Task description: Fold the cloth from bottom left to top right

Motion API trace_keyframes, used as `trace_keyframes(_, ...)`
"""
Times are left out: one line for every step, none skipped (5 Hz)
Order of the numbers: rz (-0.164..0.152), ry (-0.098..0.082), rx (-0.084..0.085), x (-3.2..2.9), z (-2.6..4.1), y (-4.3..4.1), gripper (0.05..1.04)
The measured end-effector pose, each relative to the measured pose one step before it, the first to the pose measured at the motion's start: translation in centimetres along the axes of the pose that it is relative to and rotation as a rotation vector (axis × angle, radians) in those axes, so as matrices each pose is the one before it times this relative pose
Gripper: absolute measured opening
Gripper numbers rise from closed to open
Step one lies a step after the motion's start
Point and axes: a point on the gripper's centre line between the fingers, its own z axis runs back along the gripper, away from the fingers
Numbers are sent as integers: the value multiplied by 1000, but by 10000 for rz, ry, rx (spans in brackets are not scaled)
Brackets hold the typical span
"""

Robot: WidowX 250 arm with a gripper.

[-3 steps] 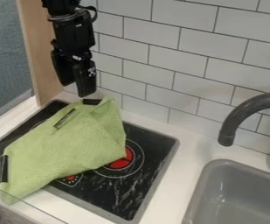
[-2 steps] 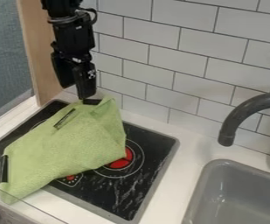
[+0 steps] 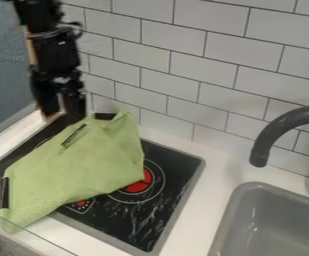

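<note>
We list one pincer [image 3: 61, 109], spread and empty, above the far-left corner of the stove [image 3: 173, 172]; one green cloth [image 3: 83, 165], rumpled across the stove's left side; one hazard, folds dragged askew should a low pass snag them.

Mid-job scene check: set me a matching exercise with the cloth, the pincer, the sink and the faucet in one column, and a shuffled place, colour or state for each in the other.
Things
1. Cloth
2. Pincer
3. Sink
4. Faucet

Places, colours, states
A. Grey basin at the lower right
B. Black, at the upper left, fingers apart
C. Dark, curved, at the right edge
D. Green, draped over the stove

Pairs: 1-D, 2-B, 3-A, 4-C
</note>
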Motion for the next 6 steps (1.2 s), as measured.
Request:
trace_keyframes(1169, -103, 280, -2147, 468, 429, 998)
trace_keyframes(1668, 46, 632, -3176, -814, 1372, 998)
trace_keyframes(1579, 465, 1340, -1942, -1490, 1535, 998)
trace_keyframes(1143, -6, 1040, 199, -980, 843, 998)
trace_keyframes(550, 405, 189, 29, -1803, 100, 998)
trace_keyframes(129, 146, 10, 587, -859, -20, 998)
